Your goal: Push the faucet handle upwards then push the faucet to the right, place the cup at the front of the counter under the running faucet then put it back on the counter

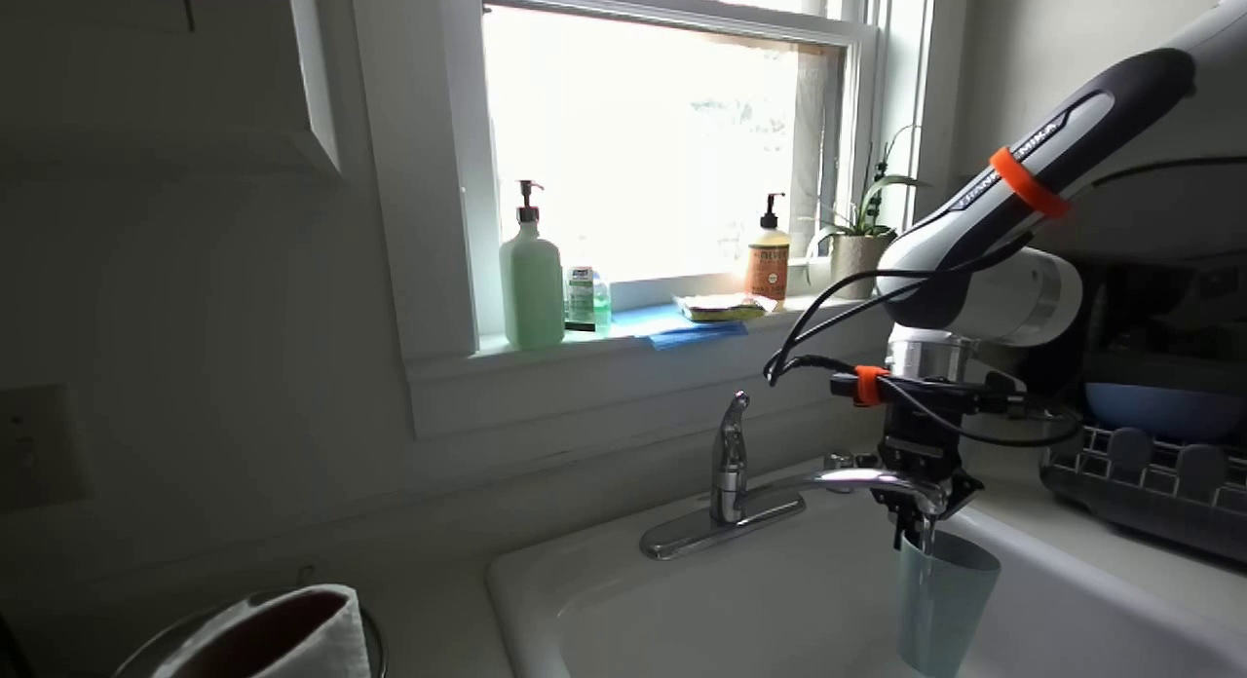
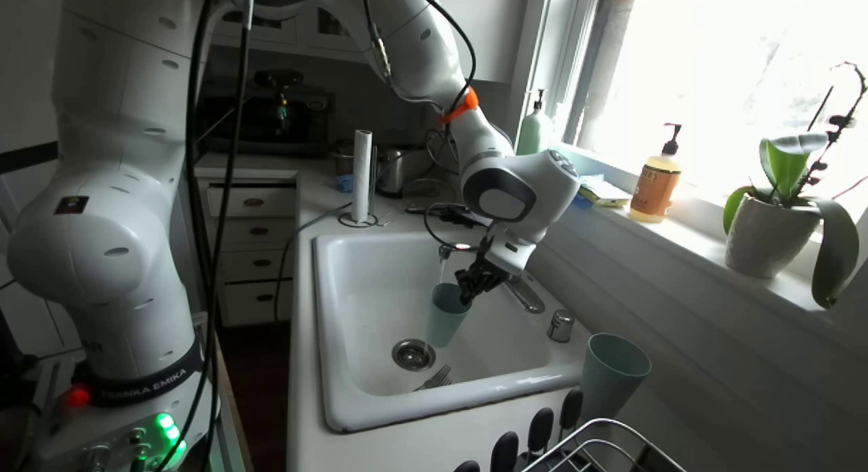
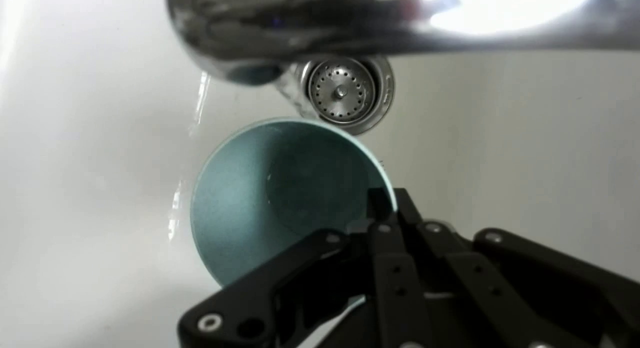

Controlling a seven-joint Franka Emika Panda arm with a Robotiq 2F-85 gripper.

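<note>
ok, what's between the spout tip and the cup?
Running water: a thin stream drops from the faucet spout toward the cup in both exterior views. Wrist view shows it too; whether it lands inside, can't tell.

Both exterior views share sink [image 2: 373, 309] and window [image 1: 643, 142] from different angles (well back), the wrist view looking down close over the cup [image 3: 290, 198].
</note>
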